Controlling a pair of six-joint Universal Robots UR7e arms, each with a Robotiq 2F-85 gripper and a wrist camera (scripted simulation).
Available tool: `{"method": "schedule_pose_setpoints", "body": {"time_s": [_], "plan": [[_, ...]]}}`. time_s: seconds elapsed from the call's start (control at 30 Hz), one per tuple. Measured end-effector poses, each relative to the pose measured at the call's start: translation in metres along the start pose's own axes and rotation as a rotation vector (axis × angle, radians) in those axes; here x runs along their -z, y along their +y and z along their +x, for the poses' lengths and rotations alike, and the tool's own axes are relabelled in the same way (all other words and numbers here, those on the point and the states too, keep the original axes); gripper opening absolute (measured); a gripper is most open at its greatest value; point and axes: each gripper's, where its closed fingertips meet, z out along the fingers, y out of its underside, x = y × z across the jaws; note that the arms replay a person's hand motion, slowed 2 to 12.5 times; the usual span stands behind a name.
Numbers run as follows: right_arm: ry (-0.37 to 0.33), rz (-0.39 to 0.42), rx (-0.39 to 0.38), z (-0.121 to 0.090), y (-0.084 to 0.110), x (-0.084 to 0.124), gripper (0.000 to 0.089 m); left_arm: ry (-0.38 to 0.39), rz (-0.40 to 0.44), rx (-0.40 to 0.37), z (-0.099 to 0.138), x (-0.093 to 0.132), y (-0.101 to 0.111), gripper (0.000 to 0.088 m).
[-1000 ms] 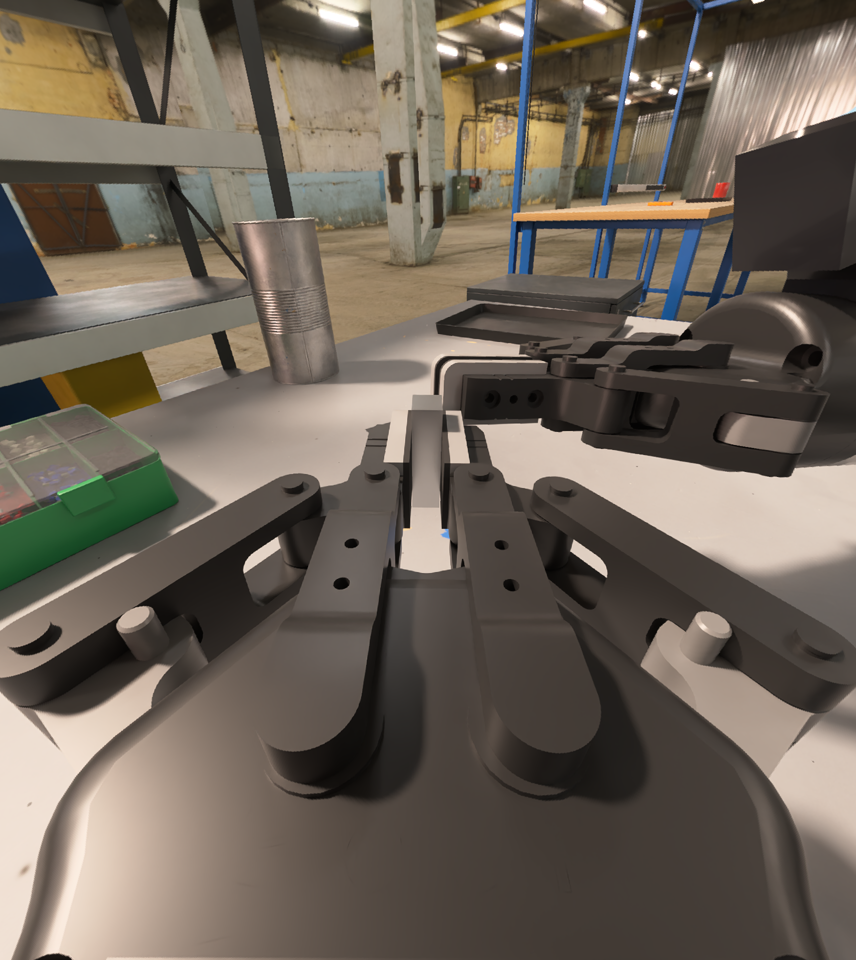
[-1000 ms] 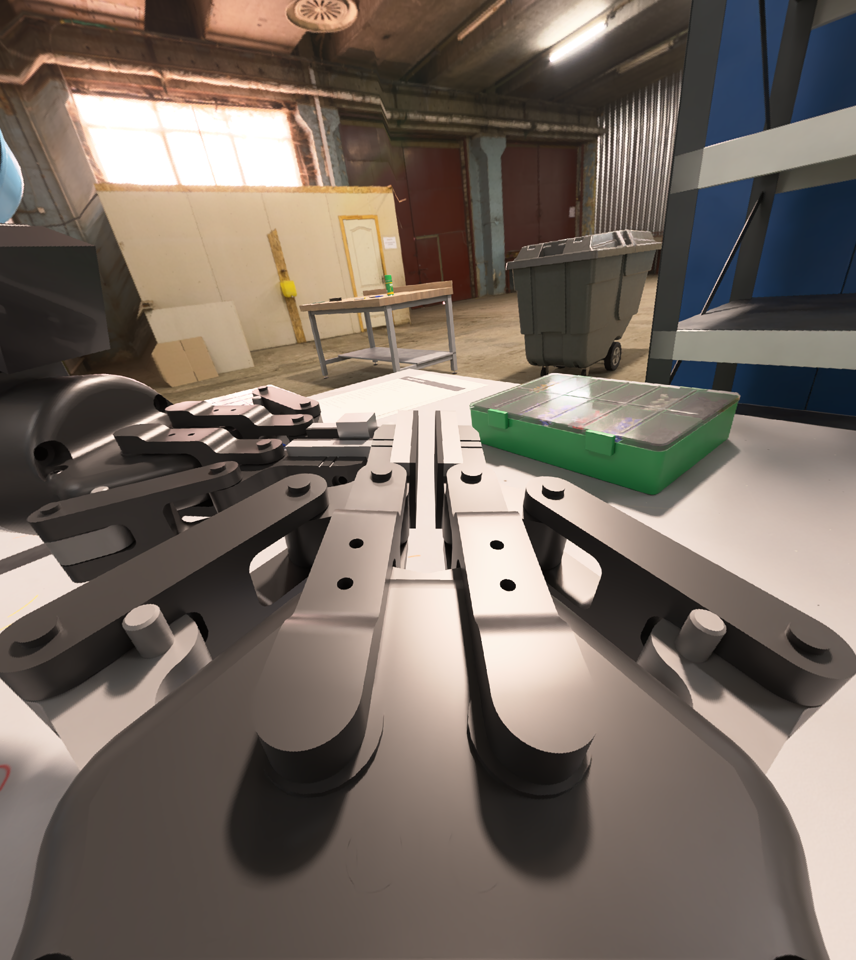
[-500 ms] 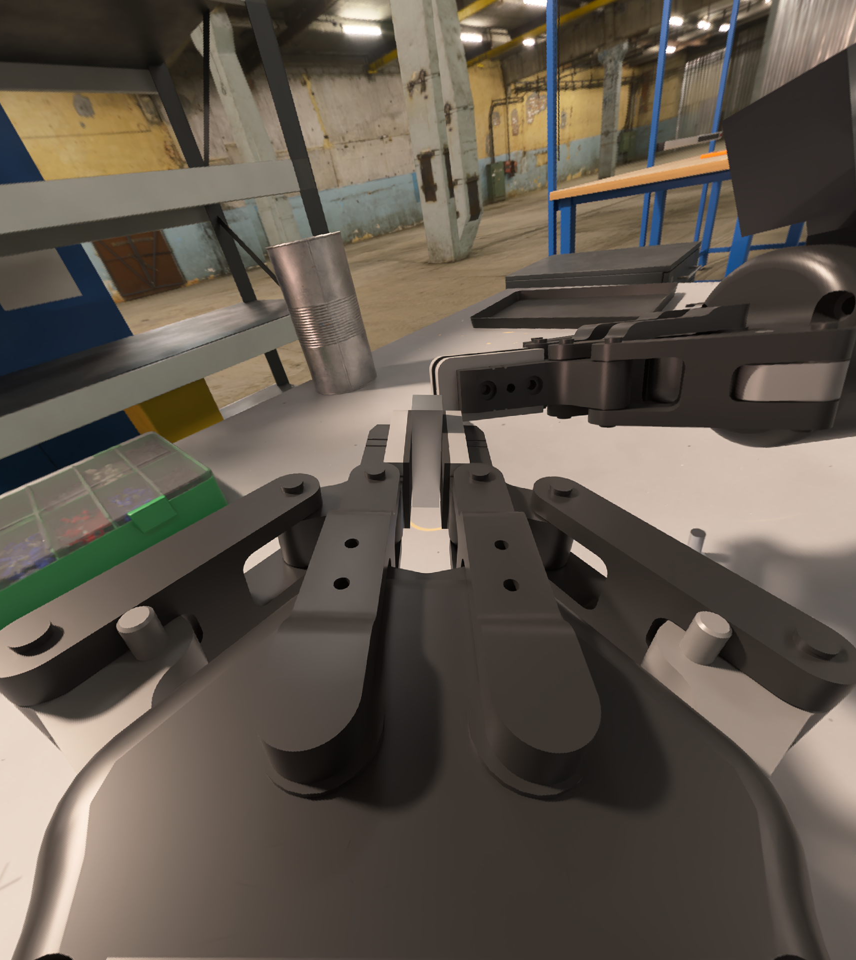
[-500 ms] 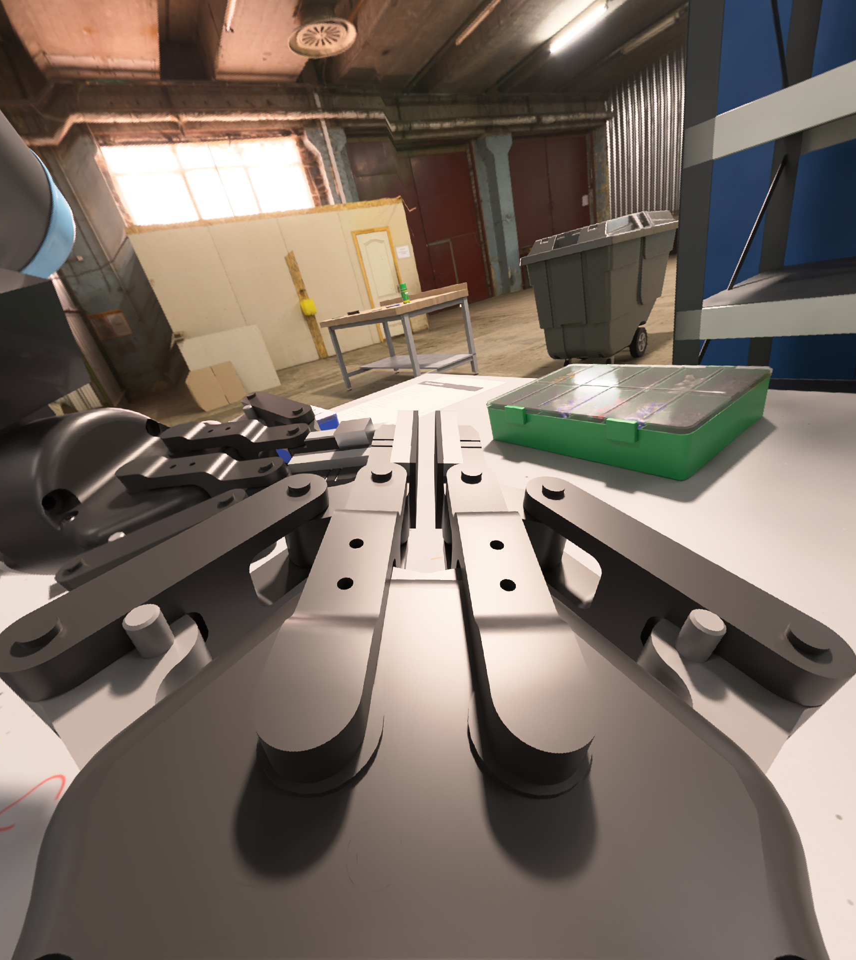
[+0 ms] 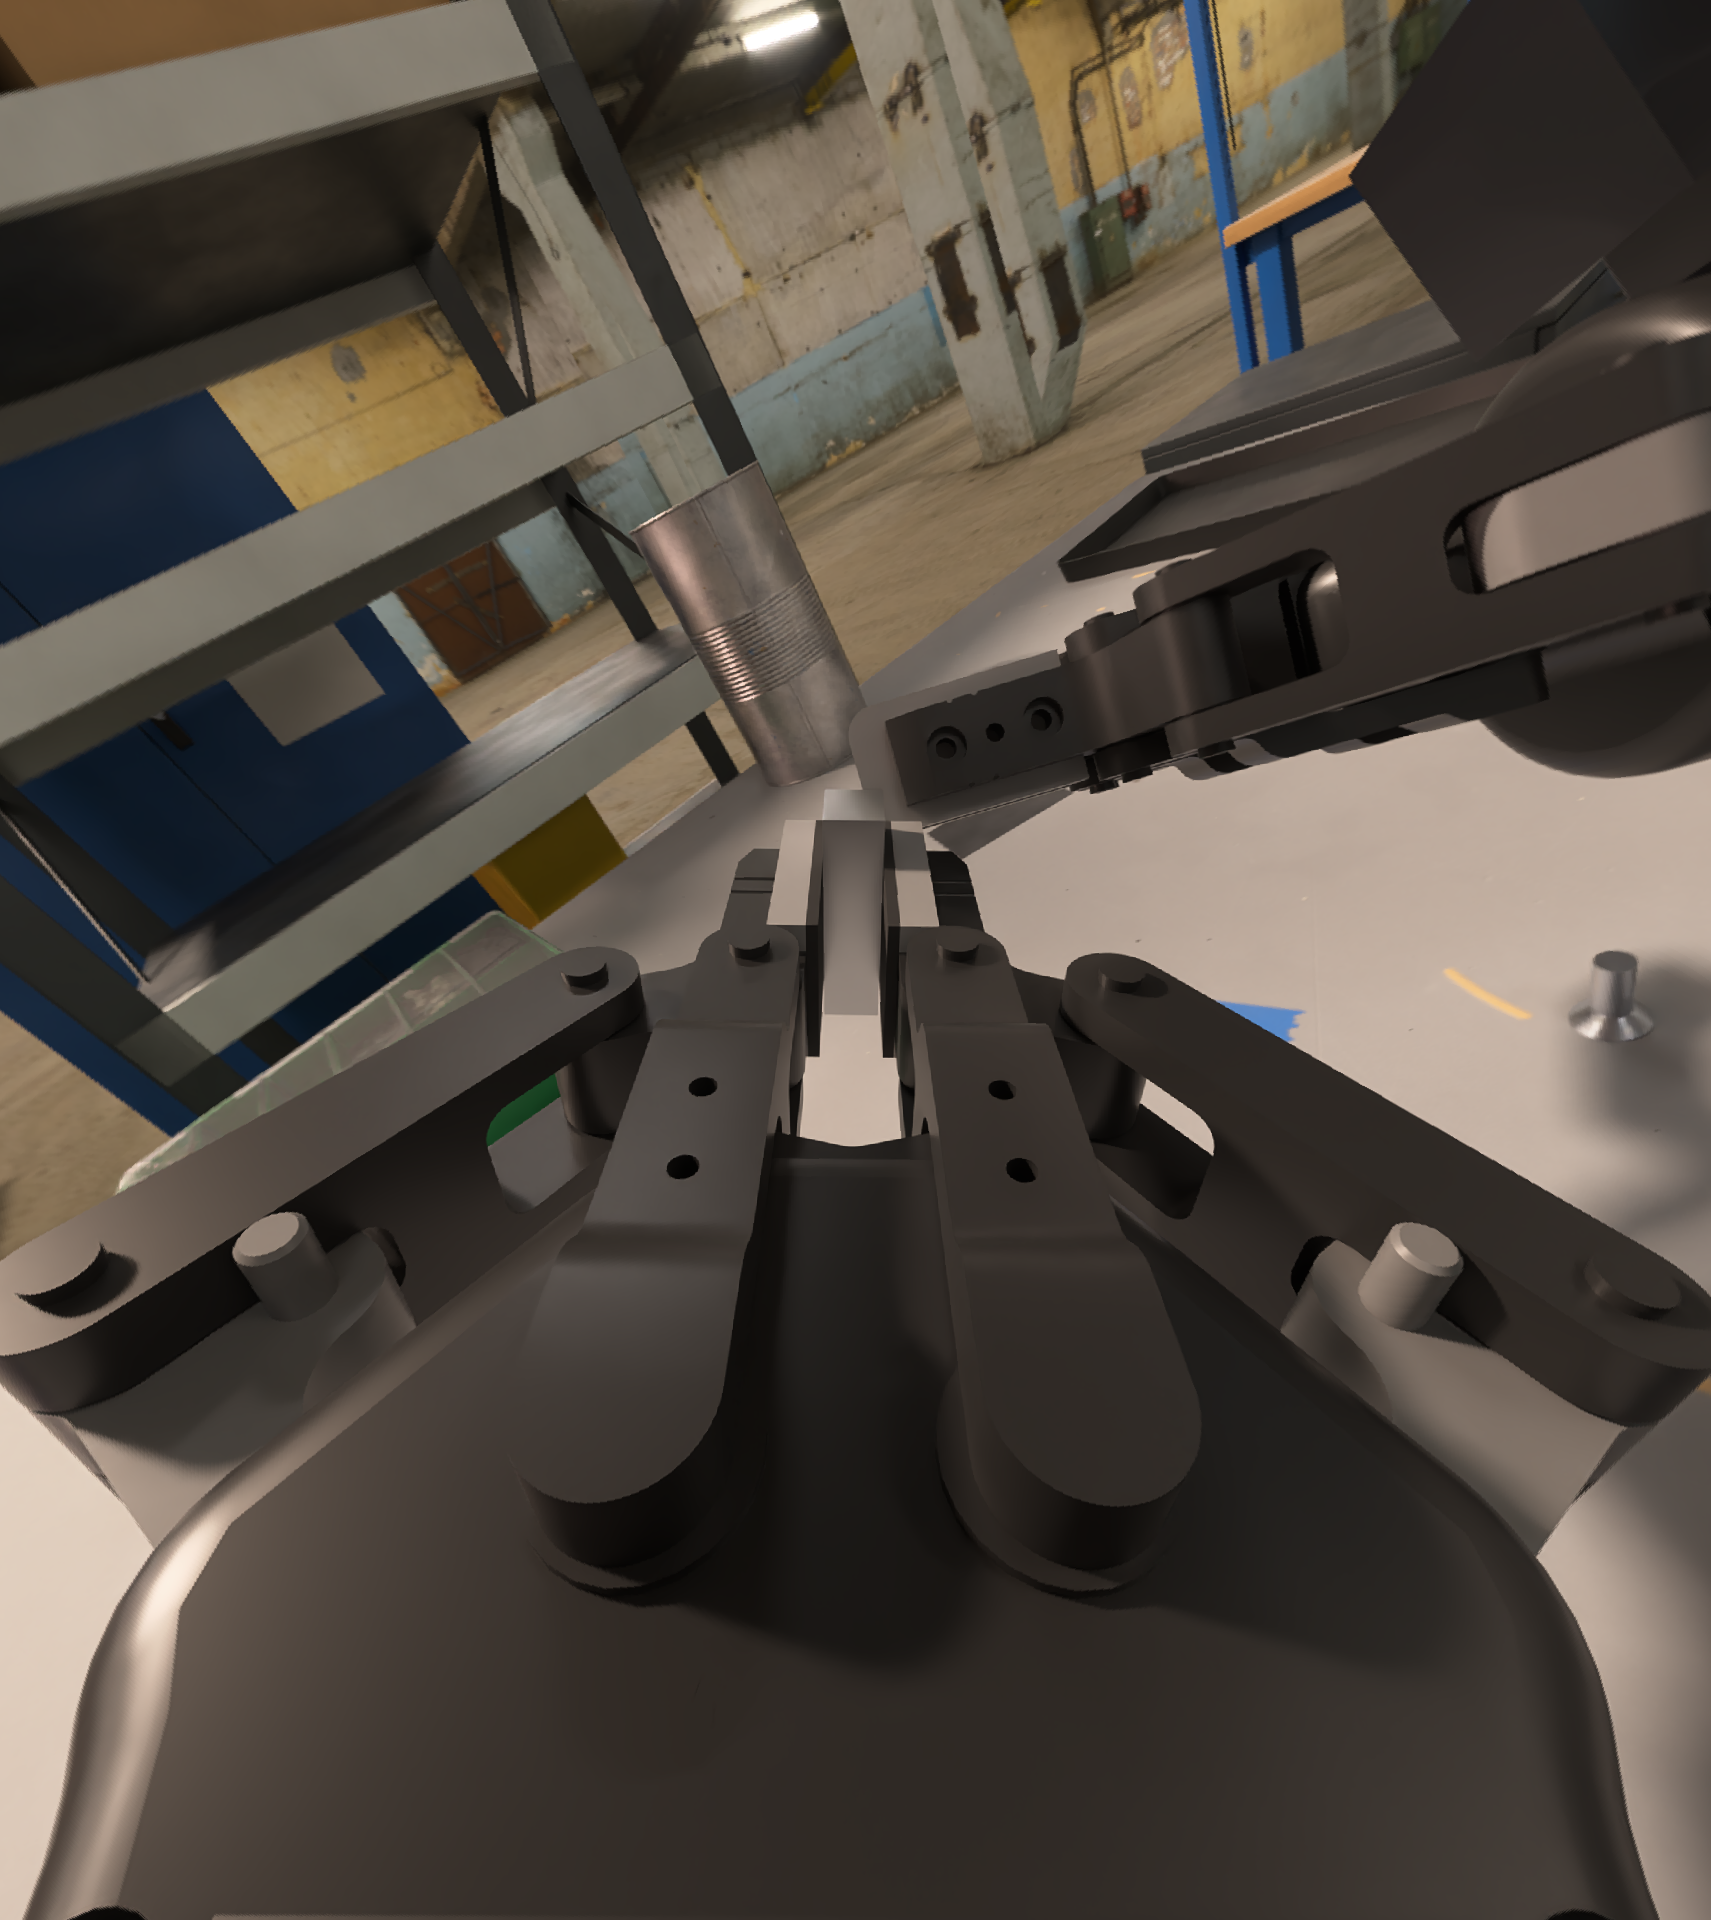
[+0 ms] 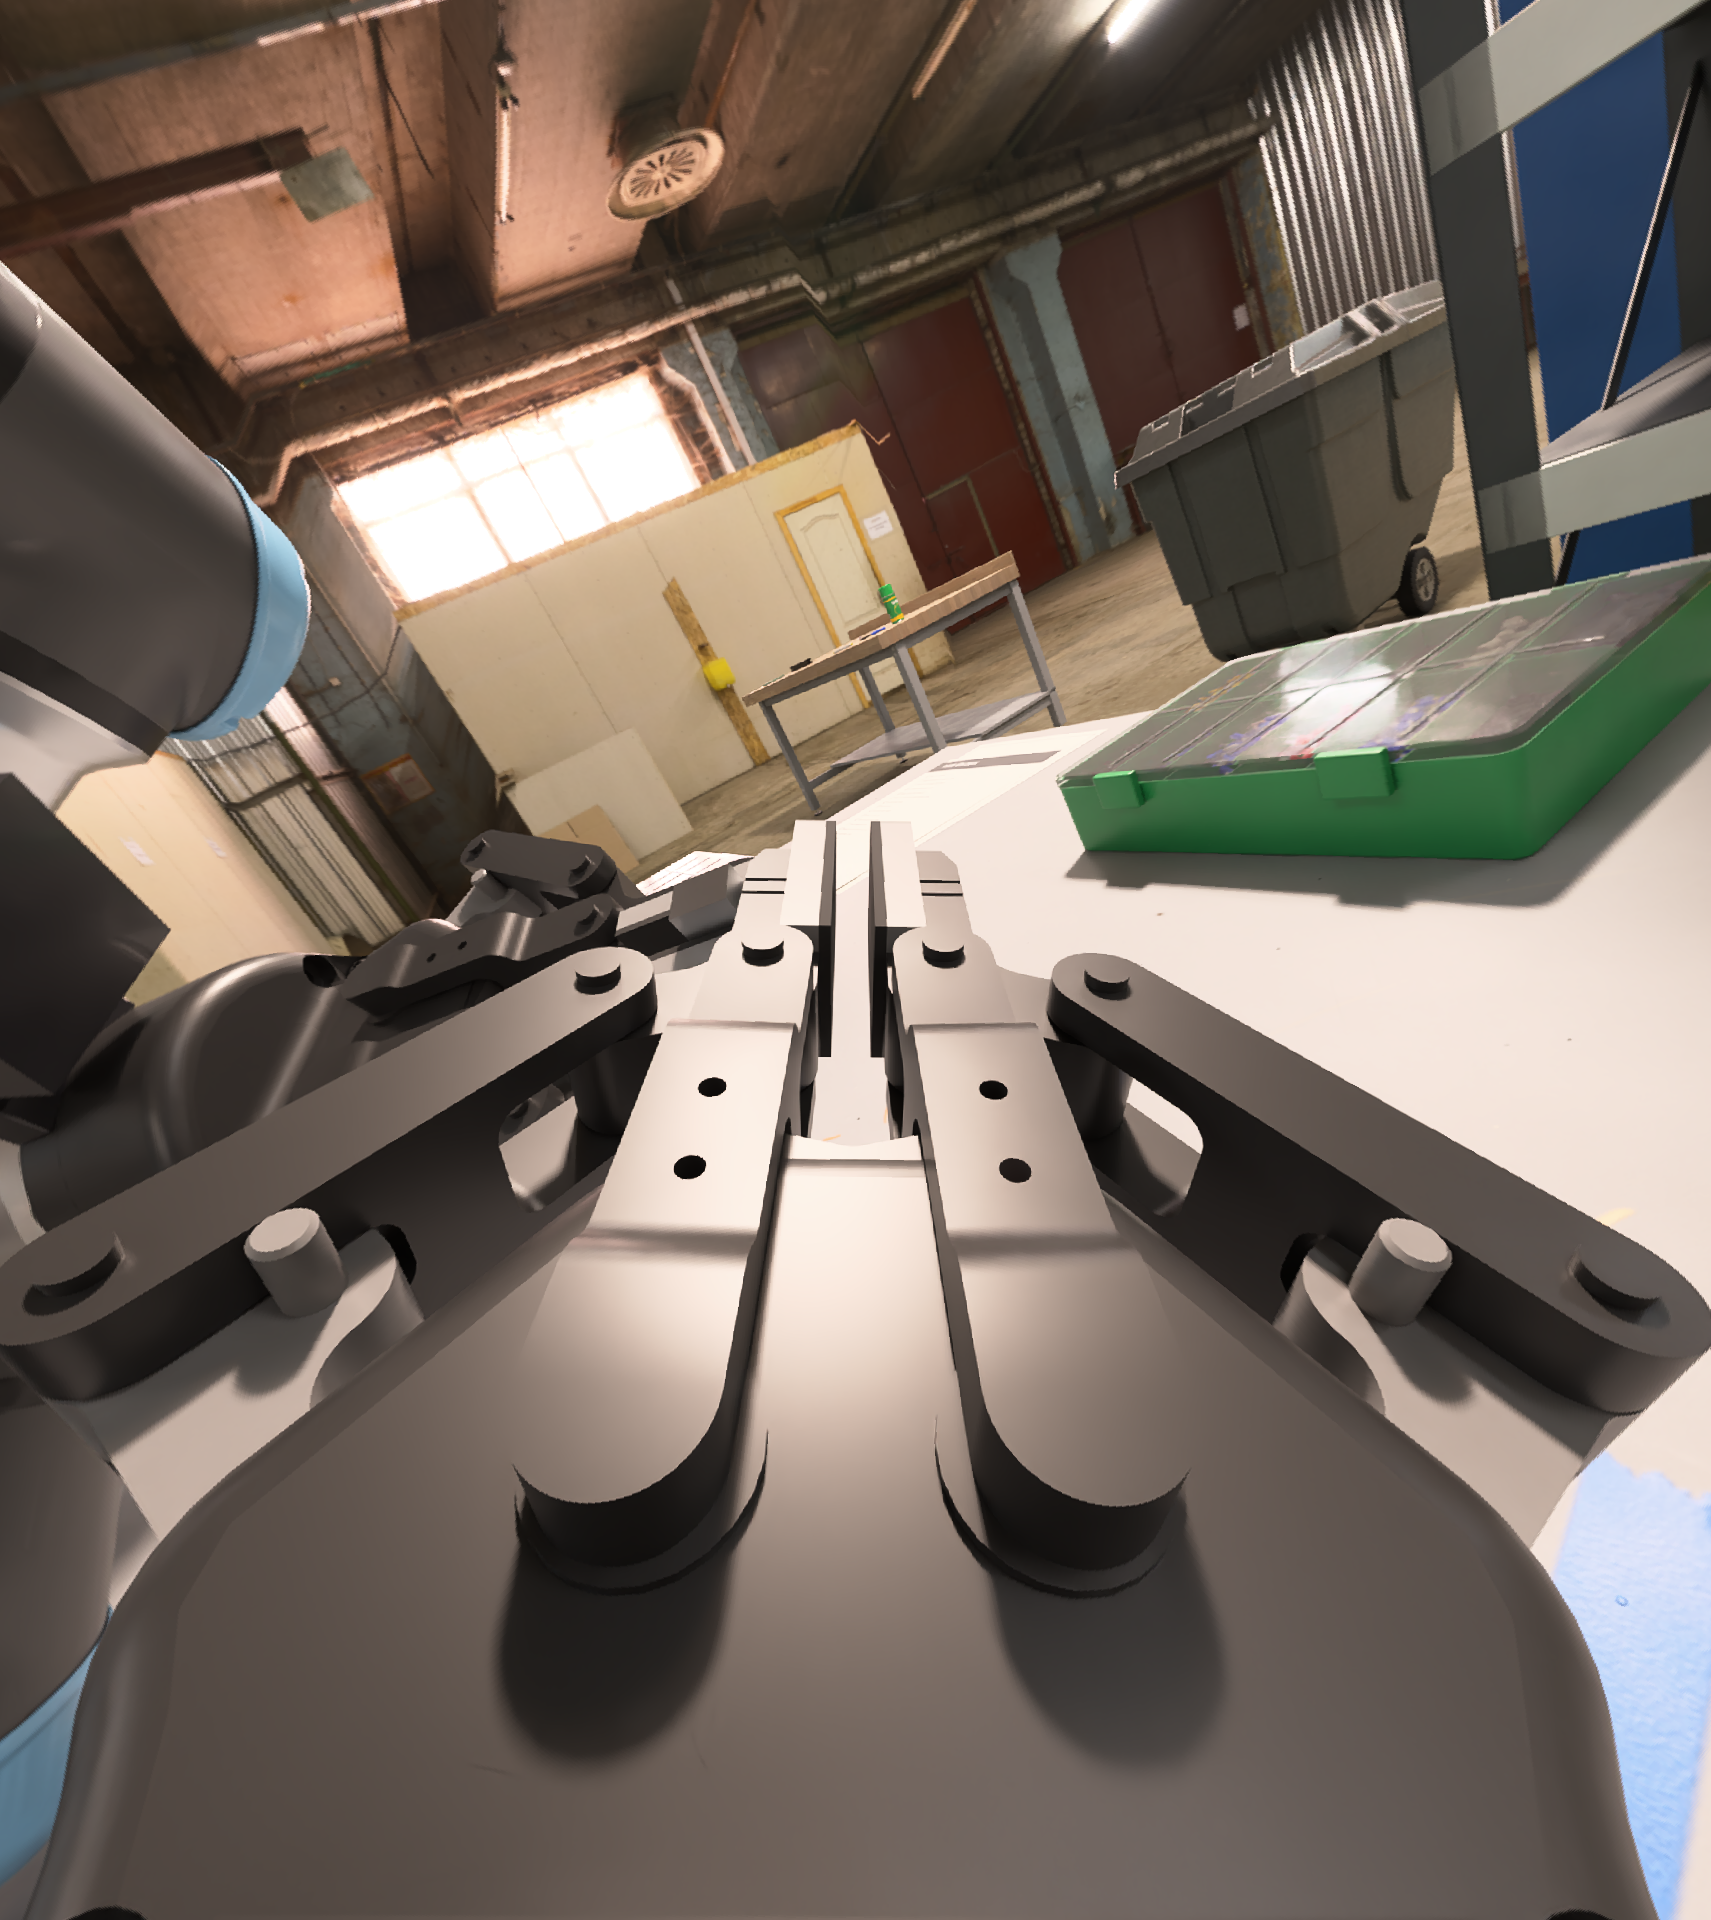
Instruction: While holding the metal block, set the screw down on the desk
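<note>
Currently we have the left gripper [image 5: 849, 883] clamped on the metal block [image 5: 849, 940], centre of the left wrist frame. The screw [image 5: 1611, 1006] stands head-down on the desk [image 5: 1350, 935], right of centre, touching neither gripper. Our right gripper [image 6: 852, 883] is nearly closed, a thin gap between the pads, nothing in it. A green parts box [image 6: 1402, 758] sits upper right in the right wrist frame.
</note>
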Motion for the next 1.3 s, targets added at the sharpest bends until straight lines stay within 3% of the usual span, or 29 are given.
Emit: {"method": "schedule_pose_setpoints", "body": {"time_s": [0.2, 0.53, 0.8, 1.1, 1.3], "plan": [[-0.013, 0.002, -0.037, 0.001, 0.002, 0.0, 0.0056, -0.032, -0.006, -0.078, 0.0, 0.001, 0.0, 0.0091], [-0.052, -0.019, -0.052, 0.0, 0.003, 0.001, 0.0054, -0.014, 0.001, -0.078, 0.001, 0.002, 0.0, 0.0091], [-0.1, -0.044, -0.036, -0.004, 0.001, 0.003, 0.0054, 0.056, 0.034, 0.023, 0.003, 0.004, -0.004, 0.0091], [-0.196, -0.064, -0.096, -0.01, -0.001, 0.005, 0.0055, 0.158, 0.079, 0.187, 0.007, 0.007, -0.01, 0.0091], [-0.2, -0.072, -0.093, -0.008, 0.0, 0.006, 0.0051, 0.175, 0.08, 0.21, 0.007, 0.007, -0.009, 0.0091]]}}
